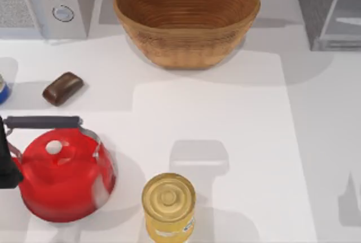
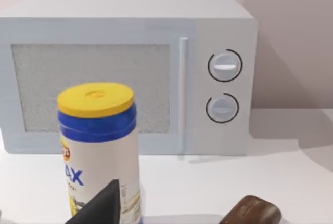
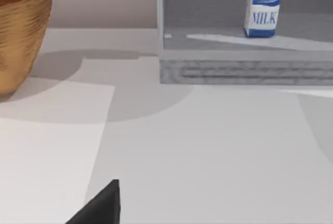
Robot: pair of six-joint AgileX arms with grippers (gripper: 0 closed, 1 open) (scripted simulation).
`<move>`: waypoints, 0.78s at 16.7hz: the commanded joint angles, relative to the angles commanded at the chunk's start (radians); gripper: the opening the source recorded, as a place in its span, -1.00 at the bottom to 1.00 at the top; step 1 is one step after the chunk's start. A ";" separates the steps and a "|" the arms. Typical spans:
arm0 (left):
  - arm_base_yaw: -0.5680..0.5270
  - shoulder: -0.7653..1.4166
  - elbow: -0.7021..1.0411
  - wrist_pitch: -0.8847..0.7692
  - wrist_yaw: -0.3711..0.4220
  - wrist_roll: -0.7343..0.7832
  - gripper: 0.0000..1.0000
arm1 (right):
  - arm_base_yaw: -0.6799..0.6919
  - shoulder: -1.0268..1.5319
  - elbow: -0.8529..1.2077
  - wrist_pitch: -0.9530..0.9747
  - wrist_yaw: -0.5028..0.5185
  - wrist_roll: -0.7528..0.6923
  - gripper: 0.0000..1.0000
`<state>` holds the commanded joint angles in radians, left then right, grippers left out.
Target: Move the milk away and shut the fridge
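Opening step — nothing grasped yet. The milk [image 3: 263,9], a small white-and-blue carton, stands upright inside the fridge [image 3: 244,70], on its floor toward the back, seen through the open front in the right wrist view. In the top view the fridge [image 1: 324,6] sits at the far right corner of the surface [image 1: 225,130], its pale door panel [image 1: 341,3] swung open.

Left arm [image 1: 7,161] sits at the left edge beside the kettle, apparently idle. Whether either pair of jaws is wide or narrow I cannot tell; only a dark finger tip shows in each wrist view.

Judgement: the right arm is the natural one for this, being the one that looks into the fridge. Next move calls for a reach into the cabinet, jaws wide, closing on the carton's sides — then lifting it out and setting it on bare surface, well clear of the door's swing, before pushing the door shut.

Count:
- milk carton, one
- fridge, one
- microwave [image 1: 42,3], one, two knobs
- wicker basket [image 1: 186,14], one
- red kettle [image 1: 62,175], one
- gold-lidded yellow can [image 1: 168,204], one
- brown bar [image 1: 62,88], one
- yellow-lidded blue canister [image 2: 99,146], one, in front of the microwave
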<state>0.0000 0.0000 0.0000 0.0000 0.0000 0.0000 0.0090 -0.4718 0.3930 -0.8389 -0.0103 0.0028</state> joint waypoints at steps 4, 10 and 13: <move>0.000 0.000 0.000 0.000 0.000 0.000 1.00 | -0.003 -0.180 0.149 -0.341 0.003 -0.012 1.00; 0.000 0.000 0.000 0.000 0.000 0.000 1.00 | -0.011 -0.325 0.266 -0.618 0.011 -0.014 1.00; 0.000 0.000 0.000 0.000 0.000 0.000 1.00 | -0.011 -0.333 0.272 -0.631 0.011 -0.014 1.00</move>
<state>0.0000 0.0000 0.0000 0.0000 0.0000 0.0000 -0.0023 -0.8048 0.6649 -1.4702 0.0007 -0.0117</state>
